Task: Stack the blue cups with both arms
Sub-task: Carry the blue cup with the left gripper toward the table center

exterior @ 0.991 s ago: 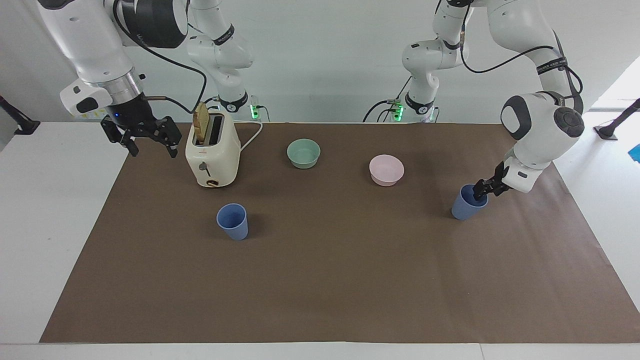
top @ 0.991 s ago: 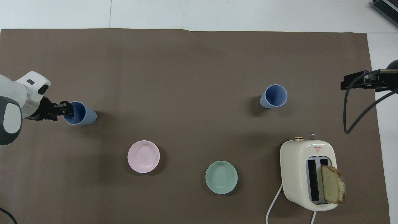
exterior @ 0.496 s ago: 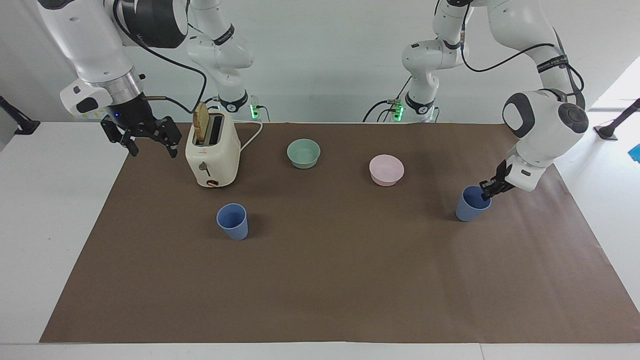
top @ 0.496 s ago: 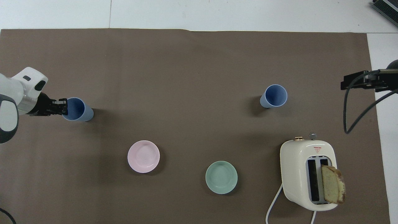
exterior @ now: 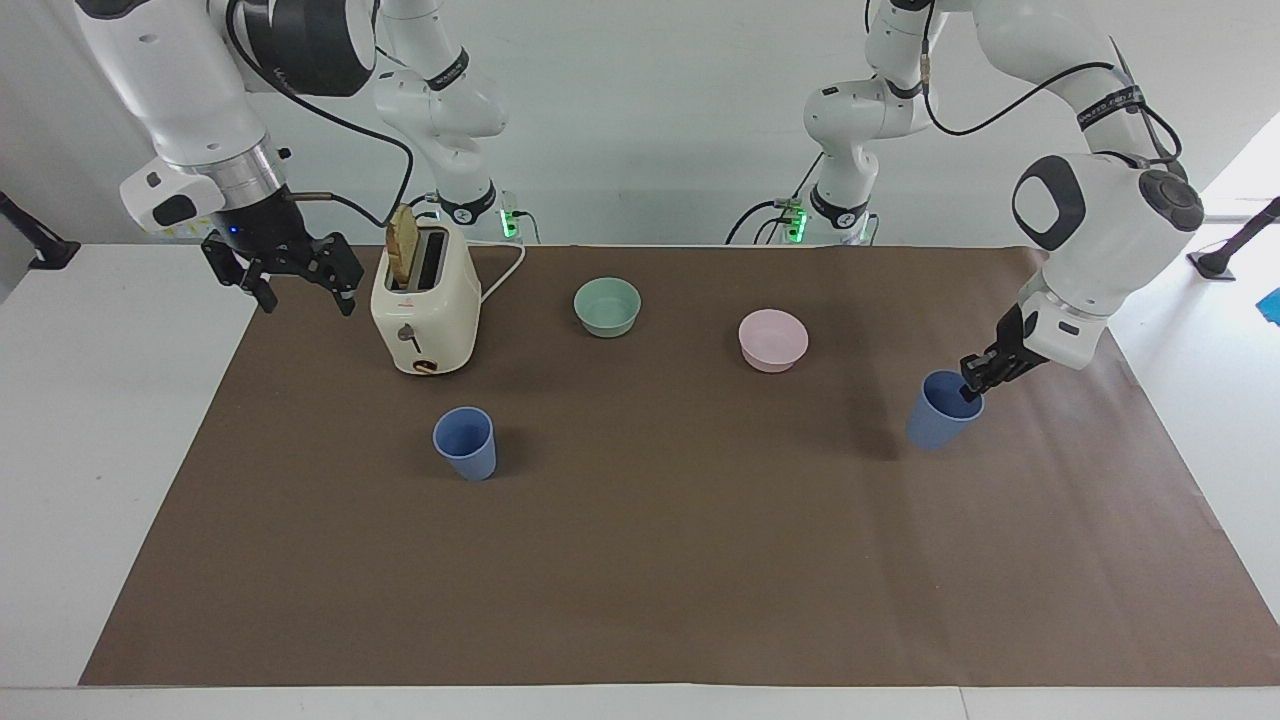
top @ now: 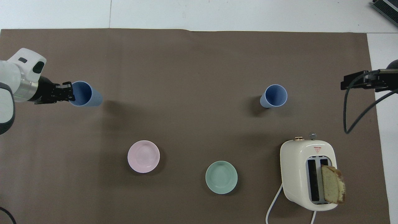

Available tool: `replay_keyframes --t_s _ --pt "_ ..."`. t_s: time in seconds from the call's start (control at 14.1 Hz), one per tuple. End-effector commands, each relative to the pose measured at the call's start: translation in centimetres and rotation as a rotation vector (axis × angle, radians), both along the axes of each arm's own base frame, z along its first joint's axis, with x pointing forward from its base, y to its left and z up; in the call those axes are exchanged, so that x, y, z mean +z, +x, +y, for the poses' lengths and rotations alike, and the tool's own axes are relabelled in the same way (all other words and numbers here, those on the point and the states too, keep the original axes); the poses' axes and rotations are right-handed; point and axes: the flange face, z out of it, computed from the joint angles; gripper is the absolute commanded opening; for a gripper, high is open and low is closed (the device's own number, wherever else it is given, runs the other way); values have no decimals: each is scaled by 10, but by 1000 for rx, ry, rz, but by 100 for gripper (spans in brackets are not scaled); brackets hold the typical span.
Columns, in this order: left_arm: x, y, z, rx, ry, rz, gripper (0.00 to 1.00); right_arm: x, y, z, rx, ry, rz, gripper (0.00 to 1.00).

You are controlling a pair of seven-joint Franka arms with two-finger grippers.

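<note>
Facing view showed the right gripper (exterior: 296,287) waiting wide open and empty over the table edge beside the toaster (exterior: 424,312). Nearer the robots than either cup sat the green bowl (exterior: 607,306) and pink bowl (exterior: 772,340). Farther out, the free blue cup (exterior: 465,443) stood upright at the right arm's end. The left gripper (exterior: 974,381) had pinched the rim of the held blue cup (exterior: 940,411), tilted and seemingly just off the mat, well apart from its mate along the table's length.
</note>
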Motion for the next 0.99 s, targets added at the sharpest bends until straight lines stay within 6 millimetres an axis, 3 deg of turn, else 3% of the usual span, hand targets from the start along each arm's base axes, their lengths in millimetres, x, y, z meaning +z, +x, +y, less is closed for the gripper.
replay_keyframes --t_s 0.0,0.21,0.42,0.64,0.78,0.92 --pt "9 -3 -61 71 -9 2 0 3 -5 -1 7 8 -7 100" --pt "15 -13 -136 114 -32 -33 0 3 -5 -1 7 8 -7 100" --pt "-3 -20 -200 149 -60 -53 0 3 -5 -1 7 8 -7 100" --pt "-18 -28 -232 121 -68 -44 0 2 -6 -2 5 8 -5 100" --pt "-35 -39 -274 132 -83 -49 0 2 -6 -2 5 8 -2 100" --pt "-44 -47 -293 117 -89 -48 0 2 -6 -2 5 8 -1 100"
